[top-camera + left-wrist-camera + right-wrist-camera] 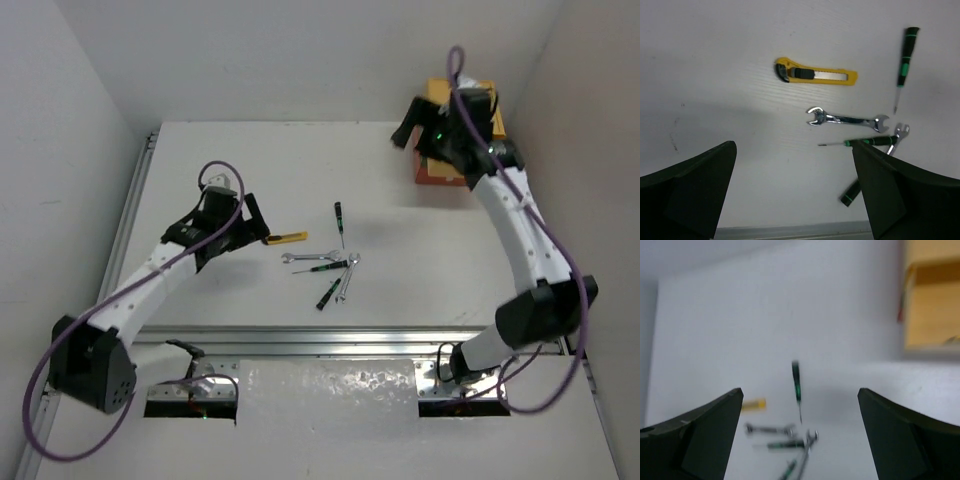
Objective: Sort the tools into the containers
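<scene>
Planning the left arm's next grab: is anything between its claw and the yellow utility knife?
Nothing visible. The open left claw has only bare table between it and the utility knife. The nearest wrench lies beside the knife, not touching it.
</scene>
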{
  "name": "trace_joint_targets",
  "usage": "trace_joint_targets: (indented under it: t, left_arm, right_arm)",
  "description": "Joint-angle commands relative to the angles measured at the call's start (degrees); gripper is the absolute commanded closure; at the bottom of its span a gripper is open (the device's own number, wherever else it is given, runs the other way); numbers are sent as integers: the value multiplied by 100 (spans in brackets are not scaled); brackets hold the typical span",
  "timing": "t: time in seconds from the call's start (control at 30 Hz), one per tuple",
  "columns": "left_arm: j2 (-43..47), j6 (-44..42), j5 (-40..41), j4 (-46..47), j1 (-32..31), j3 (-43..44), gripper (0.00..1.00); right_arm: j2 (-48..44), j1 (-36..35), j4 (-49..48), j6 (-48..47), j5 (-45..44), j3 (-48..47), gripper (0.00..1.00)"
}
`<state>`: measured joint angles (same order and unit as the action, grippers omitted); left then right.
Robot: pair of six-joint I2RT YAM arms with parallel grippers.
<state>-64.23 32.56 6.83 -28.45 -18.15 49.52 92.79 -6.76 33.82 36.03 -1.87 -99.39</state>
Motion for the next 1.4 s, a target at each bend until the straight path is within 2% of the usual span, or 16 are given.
trace_joint_targets:
  t: [0.0, 0.1, 0.13, 0.2, 0.23, 0.3, 0.43, 0.67, 0.77, 0.8, 0.87, 0.9, 1.07, 1.17, 1.37]
  left_arm:
    - [-806, 708, 657, 314, -144, 531, 0]
    - [-1924, 1383, 1363, -466, -180, 1321, 0]
    - [-2188, 2020, 1539, -704, -215, 1506, 0]
    - [-2854, 2770, 1969, -1529, -303, 2024, 0]
    - [-3067, 3409, 2015, -1837, -373, 2140, 0]
    - [-3613, 3861, 1788, -1884, -417, 2439, 0]
    - [-4422, 4206, 1506, -1945, -426, 3001, 0]
    - [-5248, 4575, 1294, -1795, -487, 3143, 6]
    - [-5486, 4628, 1268, -1892, -488, 3275, 21]
    - [-5521, 4663, 1268, -1919, -496, 3284, 38]
    - [-5504, 4690, 1268, -1893, -505, 3266, 42]
    - [-5495, 4690, 1268, -1884, -496, 3257, 48]
    - [-5451, 4672, 1303, -1762, -496, 3284, 53]
    - [-5460, 4488, 1268, -1533, -488, 3388, 66]
    - [-5408, 4347, 1102, -1172, -488, 3407, 79]
  right_arm:
    - [-1156, -676, 309, -1300, 204, 1582, 2]
    - [-2053, -1072, 309, -1274, 39, 2940, 1]
    - [-2281, -1177, 222, -1239, 46, 3309, 1]
    - [-2860, -1222, -94, -1072, 151, 4125, 1]
    - [-3003, -1239, -243, -1037, 239, 4339, 1]
    - [-3284, -1283, -280, -949, 389, 4716, 1]
    - [-3478, -1336, -140, -1053, 556, 4973, 1]
    - [-3997, -1336, -227, -1151, 758, 5299, 1]
    - [-4137, -1354, -297, -1142, 942, 5413, 1]
    - [-4181, -1336, -332, -1133, 978, 5430, 1]
    - [-4199, -1336, -341, -1151, 1022, 5483, 1]
    - [-4225, -1345, -350, -1151, 1057, 5492, 1]
    - [-4305, -1345, -438, -1133, 1162, 5633, 1]
    - [-4331, -1336, -499, -1090, 1320, 5799, 1]
    - [-4393, -1336, -596, -1063, 1488, 6089, 1]
